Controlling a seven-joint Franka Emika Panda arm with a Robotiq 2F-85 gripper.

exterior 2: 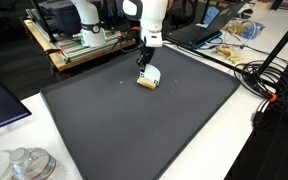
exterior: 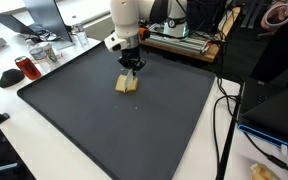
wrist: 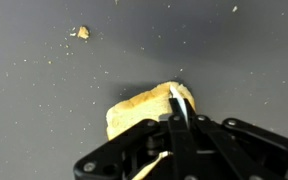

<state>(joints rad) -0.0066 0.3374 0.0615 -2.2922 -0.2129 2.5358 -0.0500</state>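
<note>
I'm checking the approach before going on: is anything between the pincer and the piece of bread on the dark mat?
Yes, the thin white object it holds. In the wrist view the tip of that object, held in the shut pincer, already meets the piece of bread at its edge. Only a crumb lies well apart on the mat.

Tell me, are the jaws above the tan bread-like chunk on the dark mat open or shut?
Shut: in the wrist view the black jaws are closed on a thin white object, tips at the tan bread-like chunk.
</note>
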